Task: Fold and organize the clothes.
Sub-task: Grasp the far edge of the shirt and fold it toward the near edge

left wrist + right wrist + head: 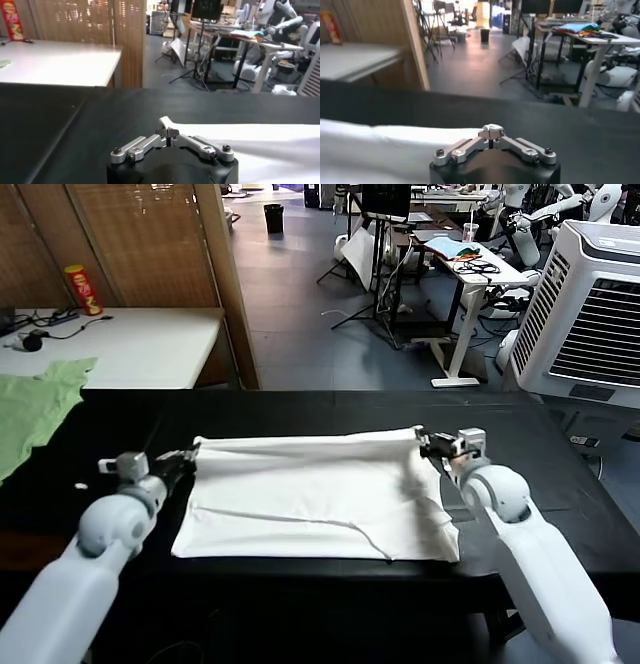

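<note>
My left gripper (188,458) pinched on T-shirt (310,499) far-left corner; my right gripper (428,443) pinched on far-right corner. Bare black table (330,409) beyond far edge.

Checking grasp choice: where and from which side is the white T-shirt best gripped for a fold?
Probably by its two far corners, from the outer sides. The white T-shirt is partly lifted; the left gripper and right gripper are shut on that raised far edge.

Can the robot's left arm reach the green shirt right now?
Probably not yet: the left gripper is shut on the white T-shirt corner. The green shirt lies close, nothing between.
</note>
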`<act>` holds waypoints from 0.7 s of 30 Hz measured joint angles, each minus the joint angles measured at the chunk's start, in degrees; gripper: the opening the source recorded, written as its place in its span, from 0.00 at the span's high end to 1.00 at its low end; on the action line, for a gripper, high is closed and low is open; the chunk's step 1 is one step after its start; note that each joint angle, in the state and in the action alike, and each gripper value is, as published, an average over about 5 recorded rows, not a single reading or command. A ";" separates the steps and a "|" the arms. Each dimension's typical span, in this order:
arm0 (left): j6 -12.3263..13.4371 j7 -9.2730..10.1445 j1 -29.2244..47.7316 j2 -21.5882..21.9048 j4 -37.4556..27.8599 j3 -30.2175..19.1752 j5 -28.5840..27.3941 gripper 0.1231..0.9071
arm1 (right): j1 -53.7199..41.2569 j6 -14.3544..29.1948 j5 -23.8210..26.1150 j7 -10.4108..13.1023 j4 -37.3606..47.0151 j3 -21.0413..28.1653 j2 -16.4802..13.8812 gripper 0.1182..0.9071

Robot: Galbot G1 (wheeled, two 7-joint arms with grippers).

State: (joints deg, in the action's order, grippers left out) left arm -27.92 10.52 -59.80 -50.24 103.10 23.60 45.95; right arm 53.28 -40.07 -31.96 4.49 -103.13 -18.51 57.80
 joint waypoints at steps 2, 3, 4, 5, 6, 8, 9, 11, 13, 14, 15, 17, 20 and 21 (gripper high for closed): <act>0.01 0.73 -2.83 0.92 2.93 1.17 -0.08 0.99 | 2.79 -1.21 0.04 0.30 -2.73 -0.84 -0.60 0.99; 0.04 1.01 -4.31 1.25 4.34 1.74 -0.22 0.99 | 4.16 -1.60 0.07 0.35 -3.94 -1.27 -0.85 0.99; 0.09 1.16 -5.80 1.47 5.62 2.27 -0.41 0.99 | 5.50 -1.85 0.11 0.36 -5.05 -1.67 -1.07 0.99; 0.16 1.21 -7.40 1.60 6.84 2.82 -0.65 0.99 | 6.82 -2.01 0.17 0.36 -6.09 -2.03 -1.26 0.99; 0.26 1.21 -9.03 1.66 7.97 3.36 -0.93 0.99 | 8.04 -2.11 0.25 0.36 -7.00 -2.35 -1.43 0.99; 0.49 1.11 -12.15 1.68 9.79 4.36 -1.41 0.99 | 10.12 -2.15 0.47 0.38 -8.42 -2.84 -1.65 0.99; 0.60 1.04 -13.62 1.67 10.50 4.83 -1.64 0.99 | 11.07 -2.15 0.63 0.40 -9.00 -3.07 -1.71 0.99; 0.78 0.91 -16.17 1.62 11.49 5.55 -2.03 0.99 | 12.78 -2.15 0.97 0.43 -9.90 -3.49 -1.79 0.99; 0.91 0.84 -18.26 1.55 12.08 6.00 -2.29 0.99 | 14.29 -2.14 1.29 0.44 -10.56 -3.85 -1.86 0.99; 0.96 0.81 -19.10 1.50 12.30 6.14 -2.37 0.99 | 14.94 -2.14 1.42 0.44 -10.79 -3.98 -1.88 0.99; 1.00 0.80 -19.84 1.46 12.49 6.27 -2.42 0.99 | 15.51 -2.14 1.53 0.44 -10.97 -4.07 -1.90 0.99; 1.04 0.78 -21.01 1.38 12.81 6.41 -2.55 0.99 | 16.44 -2.14 1.68 0.46 -11.20 -4.18 -1.86 0.99; 1.02 0.77 -22.29 1.32 13.21 6.48 -2.85 0.99 | 17.44 -2.14 1.68 0.31 -11.58 -4.37 -1.69 0.99; 0.98 0.77 -22.61 1.31 13.33 6.50 -2.97 0.99 | 17.74 -2.14 1.57 0.21 -11.79 -4.51 -1.62 0.99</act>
State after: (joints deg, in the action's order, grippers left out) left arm -26.94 11.29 -82.41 -48.93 116.42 30.10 42.98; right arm 71.02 -42.21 -30.39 4.70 -114.92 -23.02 56.19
